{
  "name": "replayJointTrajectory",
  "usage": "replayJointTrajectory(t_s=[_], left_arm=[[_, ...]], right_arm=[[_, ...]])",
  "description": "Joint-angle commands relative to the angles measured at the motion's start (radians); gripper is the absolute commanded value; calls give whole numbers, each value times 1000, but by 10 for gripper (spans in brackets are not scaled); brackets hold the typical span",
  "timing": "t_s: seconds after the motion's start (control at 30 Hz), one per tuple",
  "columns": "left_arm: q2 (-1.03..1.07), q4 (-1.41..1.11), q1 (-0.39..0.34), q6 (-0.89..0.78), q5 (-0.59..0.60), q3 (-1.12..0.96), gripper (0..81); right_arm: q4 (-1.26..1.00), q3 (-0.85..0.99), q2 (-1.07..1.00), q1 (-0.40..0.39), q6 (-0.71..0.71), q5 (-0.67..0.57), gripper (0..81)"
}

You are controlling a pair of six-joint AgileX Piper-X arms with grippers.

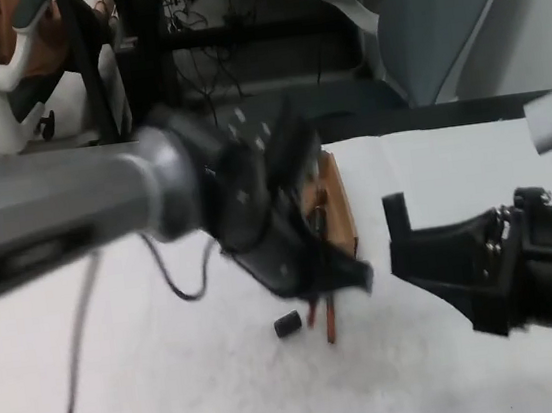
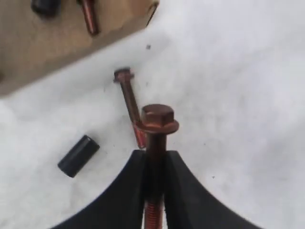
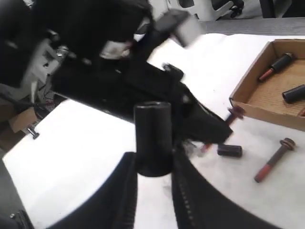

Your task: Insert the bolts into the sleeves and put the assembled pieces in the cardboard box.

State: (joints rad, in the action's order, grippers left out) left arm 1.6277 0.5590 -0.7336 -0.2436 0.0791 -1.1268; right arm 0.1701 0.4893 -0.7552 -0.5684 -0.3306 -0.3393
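The bolt (image 2: pixel 157 119) is copper-toned metal with a soft sheen, the sleeve (image 2: pixel 78 156) beside it matt black, the cardboard box (image 2: pixel 43 52) matt brown, the tabletop (image 2: pixel 238 95) white and cloth-like.

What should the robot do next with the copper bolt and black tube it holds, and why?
The left gripper is shut on a copper-coloured hex-head metal bolt; the right gripper is shut on a black cylindrical sleeve; they are not yet joined. So probably: bring the arms together and line that bolt up with the sleeve's bore.
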Motion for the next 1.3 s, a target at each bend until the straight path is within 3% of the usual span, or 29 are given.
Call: replayJointTrajectory(t_s=[0.0,0.17,0.27,0.37,0.53,0.7,0.77,0.97,1.27], left_arm=[[-124,-113,2,22,-12,97,17],[-349,-536,-26,-58,89,353,17],[-455,-816,-58,-209,75,488,17],[-523,-988,-84,-222,38,573,17],[-571,-1014,-105,-178,1,613,17],[-571,-1011,-116,-148,-7,613,17],[-571,-1012,-116,-135,-10,613,17],[-563,-1011,-116,4,-33,613,17],[-462,-1172,-156,12,-33,613,17]], right_arm=[[99,-4,76,1,80,73,6],[216,-40,199,1,151,205,6],[214,-103,253,-16,136,296,6],[173,-182,282,-53,110,319,6],[-35,-266,282,-140,123,339,6],[-246,-341,225,-223,399,339,6],[-319,-368,180,-242,447,339,6],[-606,-388,1,-266,442,311,6],[-1047,-380,-314,-266,299,265,6]])
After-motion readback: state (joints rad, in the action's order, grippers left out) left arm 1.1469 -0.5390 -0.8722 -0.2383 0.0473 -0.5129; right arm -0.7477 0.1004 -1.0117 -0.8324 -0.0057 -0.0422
